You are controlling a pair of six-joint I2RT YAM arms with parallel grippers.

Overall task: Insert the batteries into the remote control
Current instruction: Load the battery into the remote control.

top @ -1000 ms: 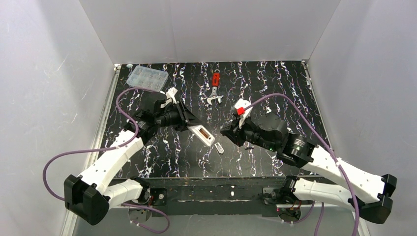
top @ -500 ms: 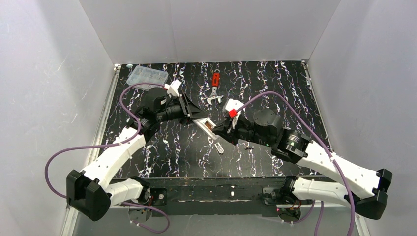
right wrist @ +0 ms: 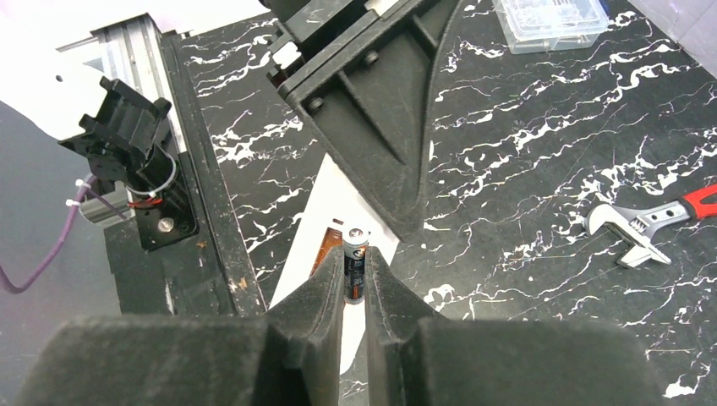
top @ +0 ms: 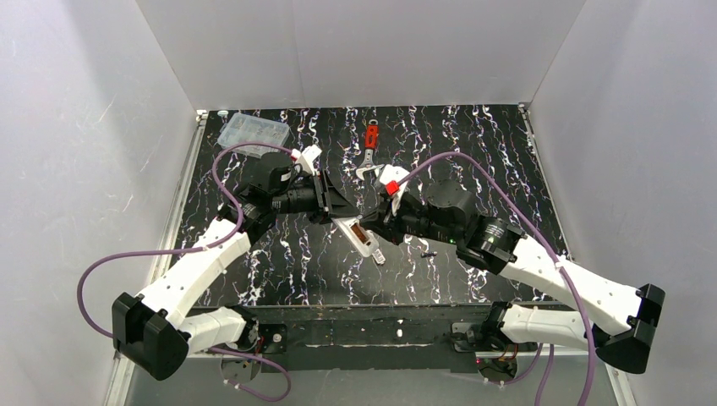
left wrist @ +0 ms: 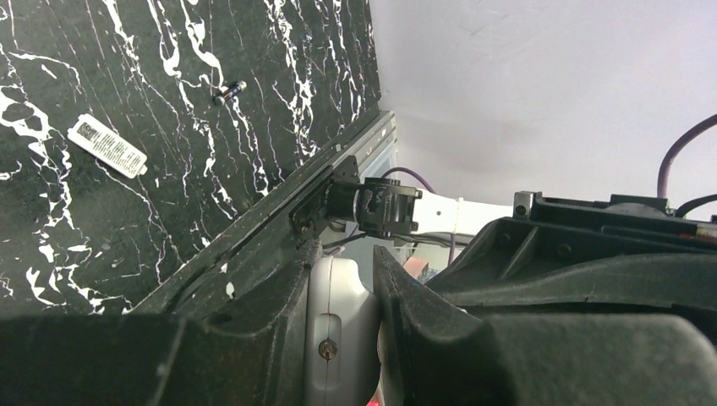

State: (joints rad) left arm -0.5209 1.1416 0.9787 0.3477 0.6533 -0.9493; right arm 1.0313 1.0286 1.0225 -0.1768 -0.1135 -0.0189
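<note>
**A:** Why is the left gripper (top: 341,211) reaching out over the middle of the table (top: 473,144)?

**B:** It is clamping one end of the remote control (top: 360,236), which seems to be hanging tilted above the table. The reddish recess is facing up and towards the other arm, so I think it is acting as a vice.

**A:** And what is the right gripper (right wrist: 355,279) doing?

**B:** It is pinching a battery (right wrist: 355,260) upright between its fingers. The top end is sticking out just past the tips and pointing straight at the recess. Gripping it low like that is probably leaving the end free to go in first.

**A:** Is the battery touching the remote yet?

**B:** I cannot tell. In the right wrist view it is sitting right at the mouth of the recess, not yet seated.

**A:** What about the other bits lying around?

**B:** A second battery (left wrist: 229,92) is lying on the table near a small white piece (left wrist: 106,145), both within easy reach. The wrench (right wrist: 643,224) and the clear box (right wrist: 554,15) are sitting well apart and playing no part.

**A:** What is the risk?

**B:** With both pieces in mid-air, a small misalignment could be jamming the battery against the rim.
</note>
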